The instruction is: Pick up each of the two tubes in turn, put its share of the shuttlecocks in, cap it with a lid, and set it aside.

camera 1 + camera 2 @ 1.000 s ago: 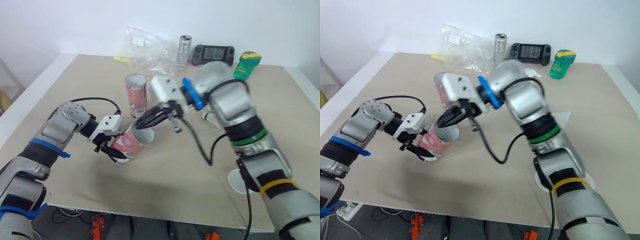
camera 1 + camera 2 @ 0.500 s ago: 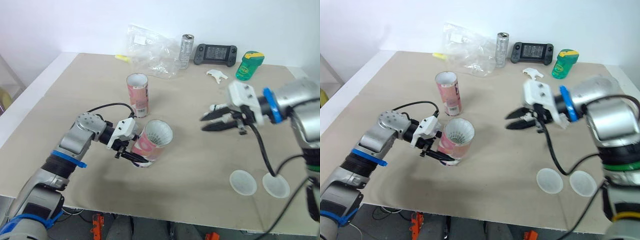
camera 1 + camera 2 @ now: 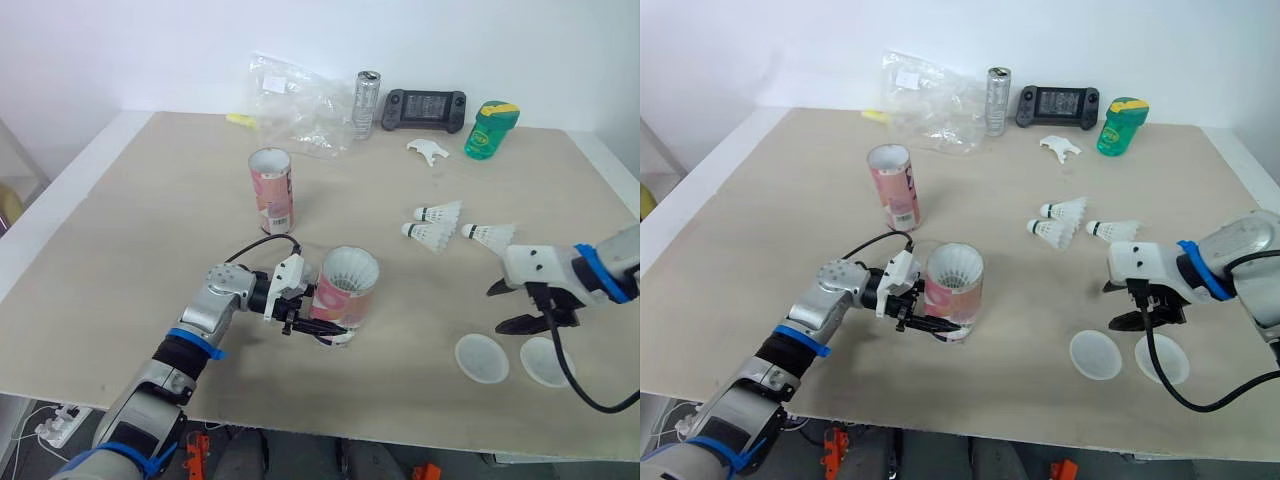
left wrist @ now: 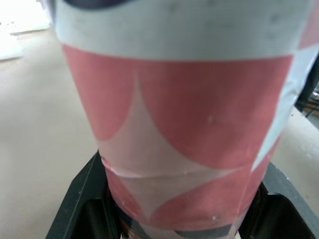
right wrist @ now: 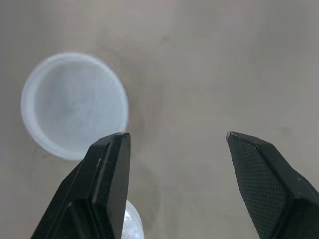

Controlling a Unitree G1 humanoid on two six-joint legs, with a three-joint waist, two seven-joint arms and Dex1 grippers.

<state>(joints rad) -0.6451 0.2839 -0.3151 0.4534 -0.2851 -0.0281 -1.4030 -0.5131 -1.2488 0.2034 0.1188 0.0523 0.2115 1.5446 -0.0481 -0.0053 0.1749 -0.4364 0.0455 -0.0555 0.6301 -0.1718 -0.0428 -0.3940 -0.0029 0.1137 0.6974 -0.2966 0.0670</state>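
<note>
No legible text, labels or numbers anywhere.

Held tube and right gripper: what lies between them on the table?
Bare tabletop, in the left eye view. Nothing sits between the held tube and the right gripper; a lid lies nearer, the shuttlecocks farther.

left gripper (image 3: 312,326) low and forward, clamped on the tube (image 3: 345,298); right gripper (image 3: 505,308) fingers spread wide, pointing down
</note>
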